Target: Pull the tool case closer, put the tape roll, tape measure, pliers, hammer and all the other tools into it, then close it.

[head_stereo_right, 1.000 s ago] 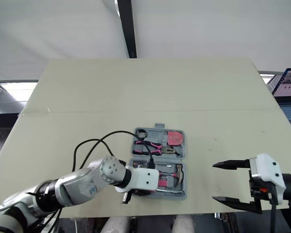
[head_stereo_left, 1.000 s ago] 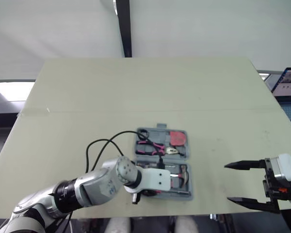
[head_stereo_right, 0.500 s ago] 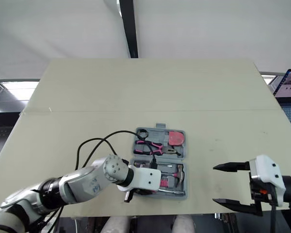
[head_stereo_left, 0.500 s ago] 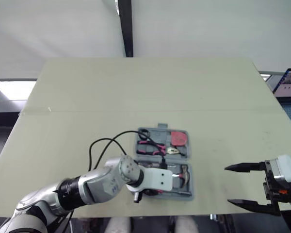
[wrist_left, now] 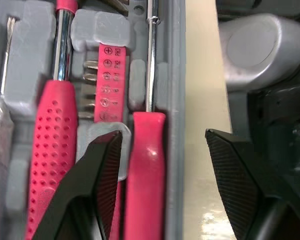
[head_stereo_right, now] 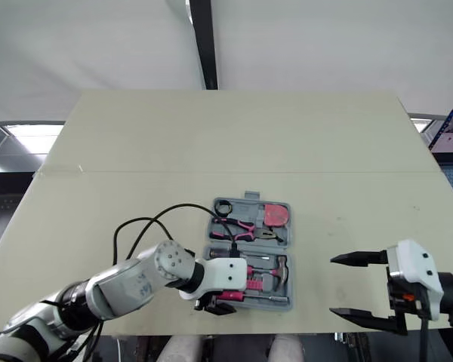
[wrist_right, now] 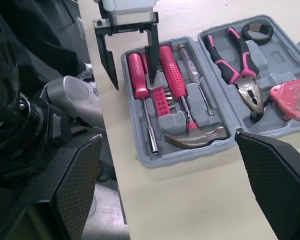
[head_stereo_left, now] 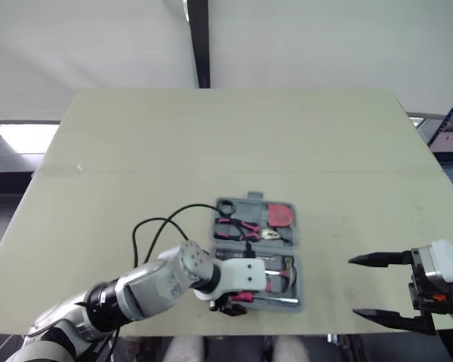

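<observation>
Case (head_stereo_left: 253, 197) lies open near the table's (head_stereo_left: 136, 151) front edge, tools seated inside. Your left gripper (wrist_left: 162, 136) is spread astride the red screwdriver (wrist_left: 145, 190) at its near rim; your right gripper (head_stereo_left: 353, 286) hangs spread, well to the right.

- The tool case (wrist_right: 190, 152) is grey moulded plastic. It lies open and flat, low and centre in the left eye view, near the front edge of the table (head_stereo_left: 136, 151).
- The tape roll (head_stereo_left: 220, 204), a small black ring, sits in the upper left corner of the case's upper half.
- The pliers (wrist_right: 237, 60), with pink-and-black handles, lie diagonally just beside the roll.
- The tape measure (head_stereo_left: 281, 215), red and rounded, fills the upper right corner.
- The hammer (wrist_right: 195, 137) lies in the lower half, steel head to the right, pink dotted grip to the left.
- A red-handled screwdriver (wrist_right: 136, 72) lies along the case's bottom edge.
- A pink bit strip (wrist_right: 157, 95) sits between the screwdriver and the hammer.
</observation>
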Robot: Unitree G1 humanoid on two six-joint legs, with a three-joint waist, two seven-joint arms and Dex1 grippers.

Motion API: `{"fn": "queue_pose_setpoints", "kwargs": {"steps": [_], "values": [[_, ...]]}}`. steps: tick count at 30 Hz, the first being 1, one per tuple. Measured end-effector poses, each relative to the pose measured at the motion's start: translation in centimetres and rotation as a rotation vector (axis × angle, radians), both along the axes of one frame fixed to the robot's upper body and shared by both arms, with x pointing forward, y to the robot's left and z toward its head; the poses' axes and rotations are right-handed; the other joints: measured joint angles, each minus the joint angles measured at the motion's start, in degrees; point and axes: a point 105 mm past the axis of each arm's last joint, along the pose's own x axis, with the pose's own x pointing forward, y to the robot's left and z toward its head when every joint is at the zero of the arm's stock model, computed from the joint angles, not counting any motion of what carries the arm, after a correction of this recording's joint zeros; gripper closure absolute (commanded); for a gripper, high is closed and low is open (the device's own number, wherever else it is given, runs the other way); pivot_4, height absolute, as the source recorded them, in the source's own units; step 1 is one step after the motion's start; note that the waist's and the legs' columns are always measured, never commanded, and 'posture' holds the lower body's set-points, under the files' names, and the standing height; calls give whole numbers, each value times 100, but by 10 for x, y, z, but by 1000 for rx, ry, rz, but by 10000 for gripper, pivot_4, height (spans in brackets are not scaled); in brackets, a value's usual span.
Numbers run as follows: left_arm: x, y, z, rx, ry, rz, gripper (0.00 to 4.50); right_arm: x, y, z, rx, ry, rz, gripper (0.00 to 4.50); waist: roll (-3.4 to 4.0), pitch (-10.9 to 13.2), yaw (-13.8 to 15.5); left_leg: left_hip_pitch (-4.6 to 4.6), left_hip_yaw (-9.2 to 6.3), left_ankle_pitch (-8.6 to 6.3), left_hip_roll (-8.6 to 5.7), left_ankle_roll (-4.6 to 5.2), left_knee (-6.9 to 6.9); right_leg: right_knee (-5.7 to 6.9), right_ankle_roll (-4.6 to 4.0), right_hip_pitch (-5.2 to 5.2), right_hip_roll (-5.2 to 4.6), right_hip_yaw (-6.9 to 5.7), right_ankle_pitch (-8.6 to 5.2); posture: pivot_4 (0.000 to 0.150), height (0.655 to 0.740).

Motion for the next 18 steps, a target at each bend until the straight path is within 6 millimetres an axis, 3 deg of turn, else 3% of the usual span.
{"fn": "queue_pose_setpoints", "kwargs": {"steps": [4,10,18], "values": [[0,6,9,-58,1,54,43820,2,1,1,3,-11,-2,0,0,0,-14,-1,-1,0,0,0,-1,-1,0,-1,0,-1,0,1500,7400],[-3,25,5,-225,-14,155,44702,3,1,1,14,-21,-8,0,1,-1,-75,-1,-7,0,1,0,-3,-3,-1,0,-1,-5,0,1500,7400],[-3,26,8,-442,-100,136,44702,4,2,2,15,-28,-7,0,5,-3,-65,1,-7,0,0,0,-2,-4,-1,3,-2,-5,0,1500,7400]]}}
